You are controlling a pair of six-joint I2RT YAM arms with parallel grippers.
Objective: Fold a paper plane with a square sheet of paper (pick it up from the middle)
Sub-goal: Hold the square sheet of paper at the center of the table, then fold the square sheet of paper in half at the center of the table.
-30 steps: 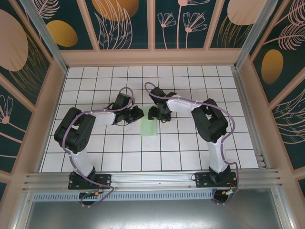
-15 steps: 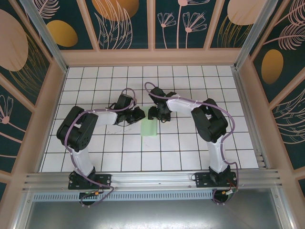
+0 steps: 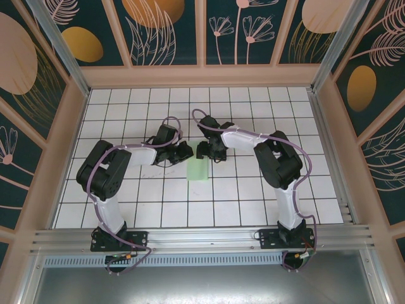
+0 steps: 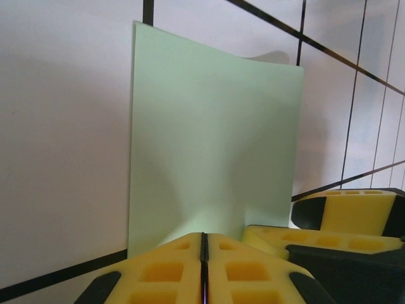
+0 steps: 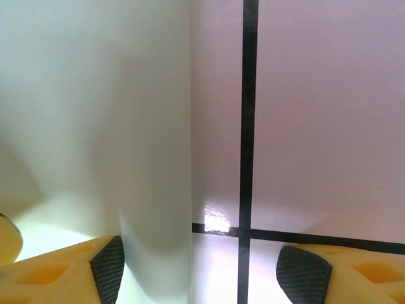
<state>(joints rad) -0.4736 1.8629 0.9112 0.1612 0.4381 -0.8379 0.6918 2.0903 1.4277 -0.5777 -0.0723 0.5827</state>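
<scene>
A white table (image 3: 126, 209), ruled into square tiles by thin black lines, is enclosed on three sides by pale wooden framing and dark teal panels (image 3: 95, 19) painted with orange and pink plants. It is bounded at the near edge by a ribbed aluminium rail (image 3: 202, 235). On the left, the black-and-white left arm (image 3: 104, 171) is bent low over the tiles, and the left end effector (image 4: 204, 252) is seen with its yellow foam pads (image 4: 247, 269) nearly together, a slight gap left along the seam. The pads are set over the left side of the sheet of paper (image 3: 197, 170), which is thin, plain, pale mint green and folded to a narrow strip; whether paper is nipped between them cannot be told. The strip is laid near the middle of the table, its far edge slightly lifted with a shadow cast beneath. Bare tiles are left open all round it, well clear of the walls. To the right, the right end effector (image 5: 202, 275) is held wide open with nothing gripped. One of its fingers (image 5: 63, 272) is placed over the paper and the other over bare tile, so that the strip's straight edge is straddled.
</scene>
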